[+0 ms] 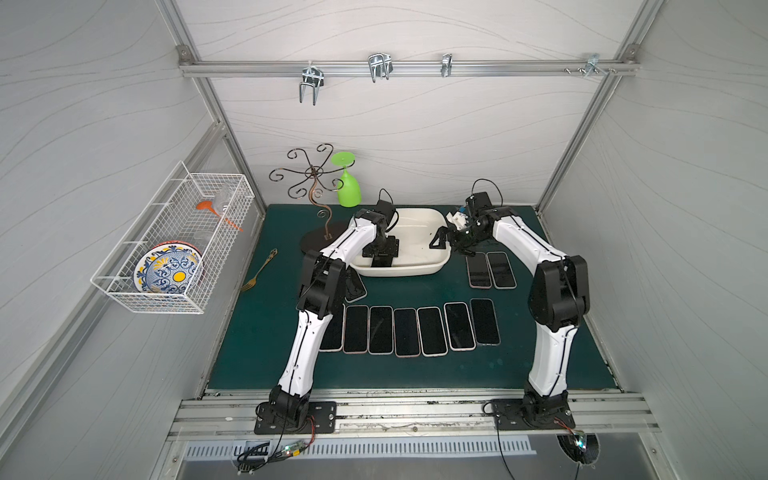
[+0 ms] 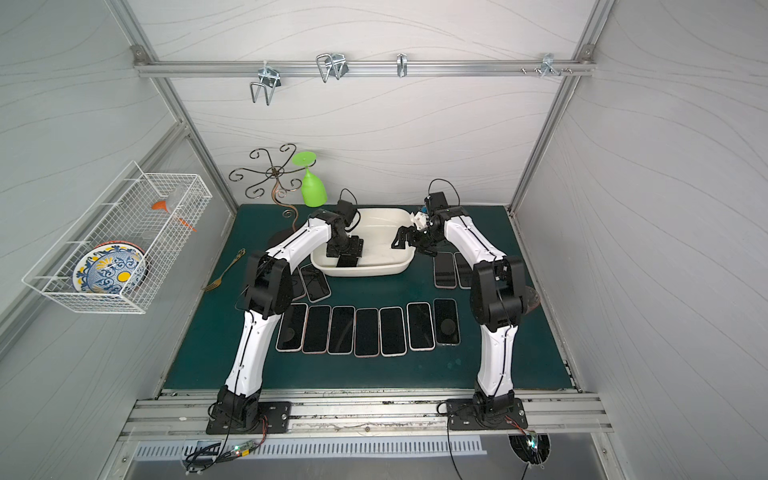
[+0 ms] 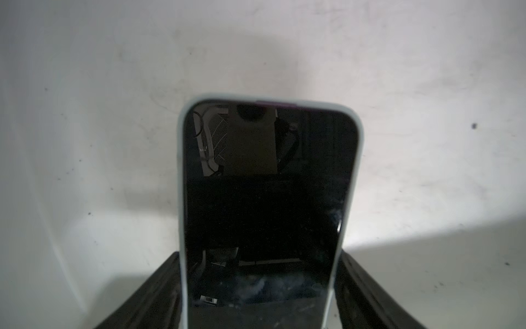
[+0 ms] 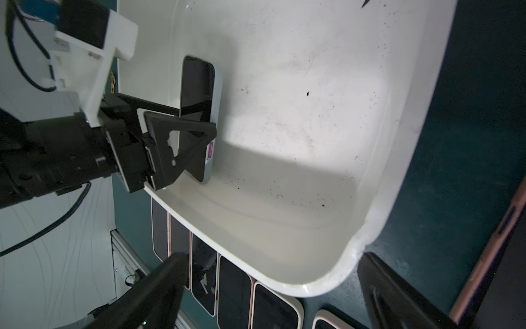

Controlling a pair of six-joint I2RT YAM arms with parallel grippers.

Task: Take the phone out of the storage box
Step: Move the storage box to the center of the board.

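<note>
The storage box (image 1: 415, 272) (image 2: 374, 272) is a cream-white tub at the back of the green mat. Inside it my left gripper (image 1: 380, 253) (image 2: 347, 253) (image 3: 257, 256) is shut on the phone (image 3: 267, 199), one black finger on each long side. The phone (image 4: 199, 85) has a dark screen and a pale case. It is held tilted over the box floor (image 4: 313, 142), with its lower end by the near wall. In both top views the gripper mostly hides it. My right gripper (image 1: 451, 243) (image 2: 409, 243) (image 4: 273, 259) hangs open at the box's right corner, holding nothing.
Several phones (image 1: 405, 330) lie in a row in front of the box, two more (image 1: 490, 270) to its right, others under my left arm. A wire stand (image 1: 313, 174) with a green glass (image 1: 348, 189) stands back left. A fork (image 1: 259, 272) lies left, under a wall basket (image 1: 174, 241).
</note>
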